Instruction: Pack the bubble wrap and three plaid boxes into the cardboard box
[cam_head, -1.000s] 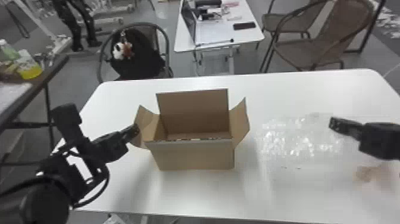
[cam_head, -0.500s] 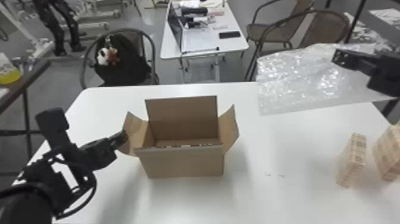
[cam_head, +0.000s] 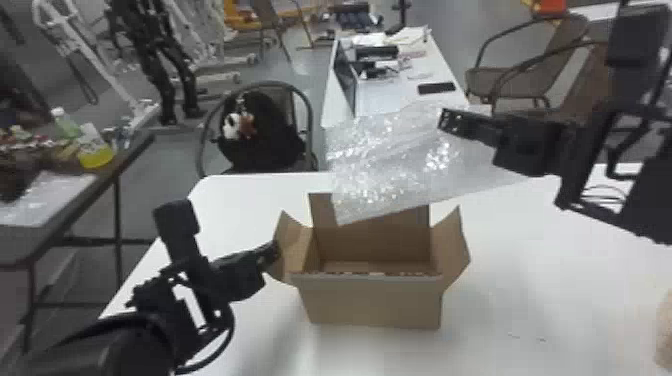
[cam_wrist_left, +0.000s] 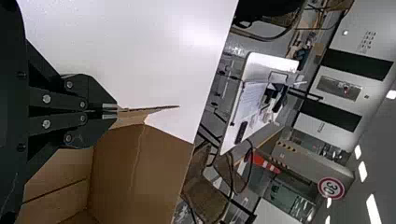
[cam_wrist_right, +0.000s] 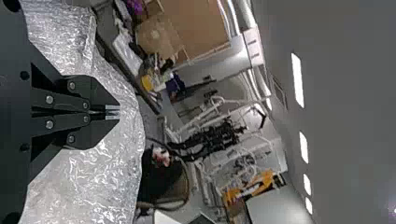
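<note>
white table (cam_head: 530, 280) leaves room around cardboard box (cam_head: 372, 302), bubble wrap (cam_head: 390, 165) near back edge.

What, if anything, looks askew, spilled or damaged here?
The bubble wrap hangs slanted from the right gripper, one low corner overlapping the cardboard box in the head view; I see no spill or clear damage.

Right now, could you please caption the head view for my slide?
Right gripper holds bubble wrap by the box, left gripper on its flap.

Black left arm (cam_head: 150, 305) with looping cable (cam_head: 231, 325), boxy housing (cam_head: 176, 222), silver screws (cam_wrist_left: 46, 99) on its tapered end effector (cam_head: 275, 250)
</note>
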